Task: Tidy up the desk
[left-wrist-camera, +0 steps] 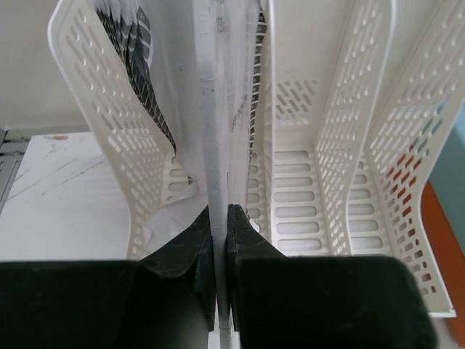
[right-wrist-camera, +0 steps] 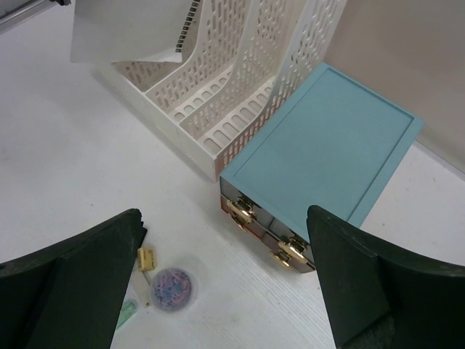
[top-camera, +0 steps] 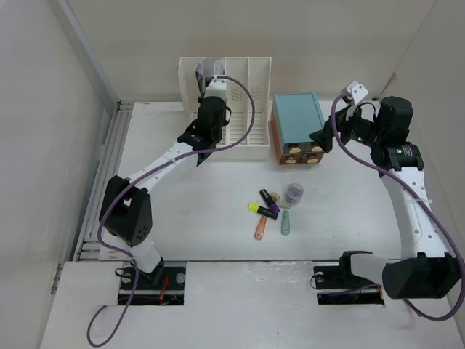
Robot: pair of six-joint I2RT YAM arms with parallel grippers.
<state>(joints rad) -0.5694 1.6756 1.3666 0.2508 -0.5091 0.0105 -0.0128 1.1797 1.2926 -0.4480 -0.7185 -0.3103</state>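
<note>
You hold a thin sheet (left-wrist-camera: 211, 109) pinched in the narrow left gripper (left-wrist-camera: 220, 233), inside the file rack (top-camera: 251, 109) at 12 o'clock of the desk (top-camera: 218, 247), a grip only the left wrist view shows, while the right gripper (right-wrist-camera: 224, 240) is wide and empty, and the markers (top-camera: 269, 207) near the desk's middle seem not yet tidied.

Top external camera: high over the near edge of the desk (top-camera: 203, 233), looking down toward the slotted file rack (top-camera: 258, 87). Left wrist camera: close against the rack's front, facing in. Right wrist camera: farther off, right of the rack, angled down. All share the rack.
</note>
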